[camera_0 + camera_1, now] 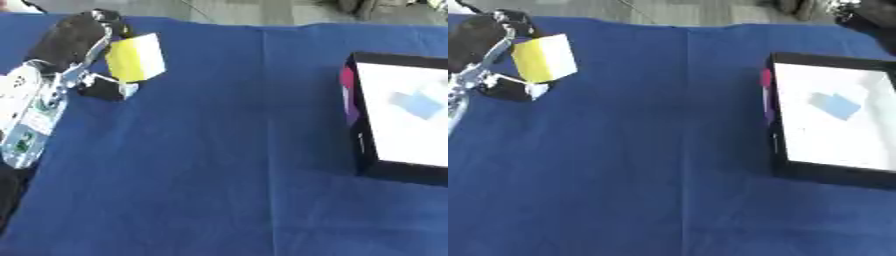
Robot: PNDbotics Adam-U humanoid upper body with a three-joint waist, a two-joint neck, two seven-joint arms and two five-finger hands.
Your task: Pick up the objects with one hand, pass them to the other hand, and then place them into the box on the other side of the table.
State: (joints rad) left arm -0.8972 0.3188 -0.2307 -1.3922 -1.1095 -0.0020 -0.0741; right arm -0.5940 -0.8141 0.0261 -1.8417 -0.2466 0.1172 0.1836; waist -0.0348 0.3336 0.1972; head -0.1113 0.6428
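Left hand [83,55]: fingers curled round the yellow-and-white block [136,57], held at the table's left; right hand partly seen at the top right corner
Box [779,150]: black-walled, far right, a blue piece [834,105] inside
Advice: carry the block toward mid-table, one face left free for the right hand

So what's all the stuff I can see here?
block: one, yellow and white, far left, held off the cloth by the left hand
box: one, black with white inside, right side
blue piece: one, light blue, lying inside the box
cloth: one, dark blue, covering the table
left hand: one, black and silver, upper left, fingers curled round the block
right hand: partly in view, top right corner
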